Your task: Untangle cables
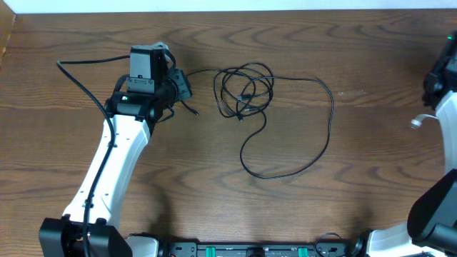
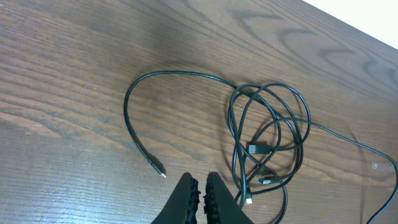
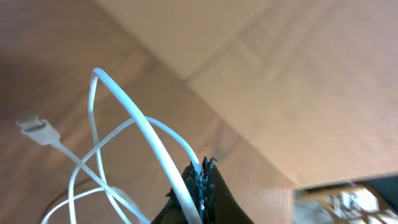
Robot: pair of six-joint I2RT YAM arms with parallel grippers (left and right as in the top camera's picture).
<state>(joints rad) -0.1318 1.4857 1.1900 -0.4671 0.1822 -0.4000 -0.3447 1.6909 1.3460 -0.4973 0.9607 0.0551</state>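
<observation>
The white cable (image 3: 134, 115) is held off the table (image 1: 357, 43) at the far right, pinched in the right hand (image 3: 202, 167), while the black cable (image 1: 246, 89) lies mid-table in a knot of overlapping loops. The left hand (image 2: 199, 180), pressed together and empty, hovers near that cable's free end. The step looks like starting on the knot, which calls for spreading this hand and drawing that loose end out of the loops.

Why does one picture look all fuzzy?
Right wrist view: the white cable is sharp up close, the background behind it blurred. Left wrist view: black cable and grain of the table crisp. Overhead view: even light, no glare.
</observation>
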